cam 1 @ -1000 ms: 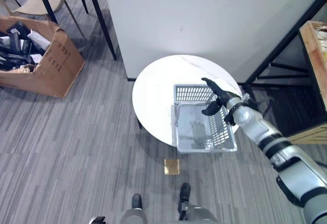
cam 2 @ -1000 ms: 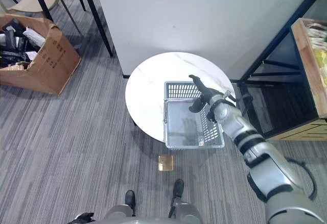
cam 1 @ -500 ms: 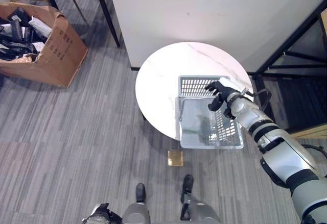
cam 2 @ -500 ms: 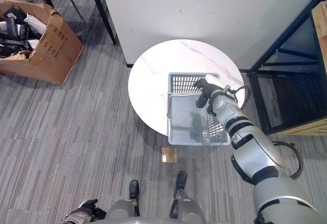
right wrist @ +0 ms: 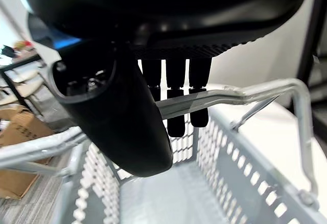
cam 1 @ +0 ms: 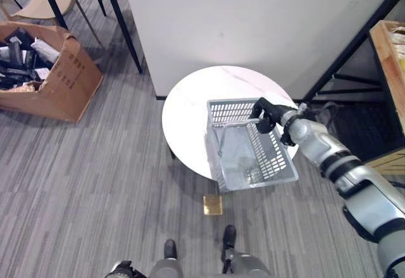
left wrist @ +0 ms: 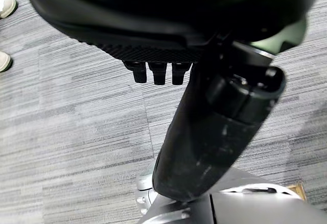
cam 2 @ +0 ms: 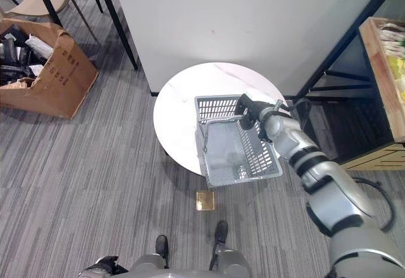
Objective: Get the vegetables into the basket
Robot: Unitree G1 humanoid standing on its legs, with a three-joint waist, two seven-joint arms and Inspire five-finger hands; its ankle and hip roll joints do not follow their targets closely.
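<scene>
Grey plastic basket sits tilted on the round white table, its near end overhanging the table's front edge; the right hand grips its wire handle at the far end. A cardboard box stands well apart from the table. Right wrist view: fingers curl round the handle. Left wrist view: the left hand hangs over carpet, fingers relaxed.

No legible text; only unreadable print on the cardboard box.
</scene>
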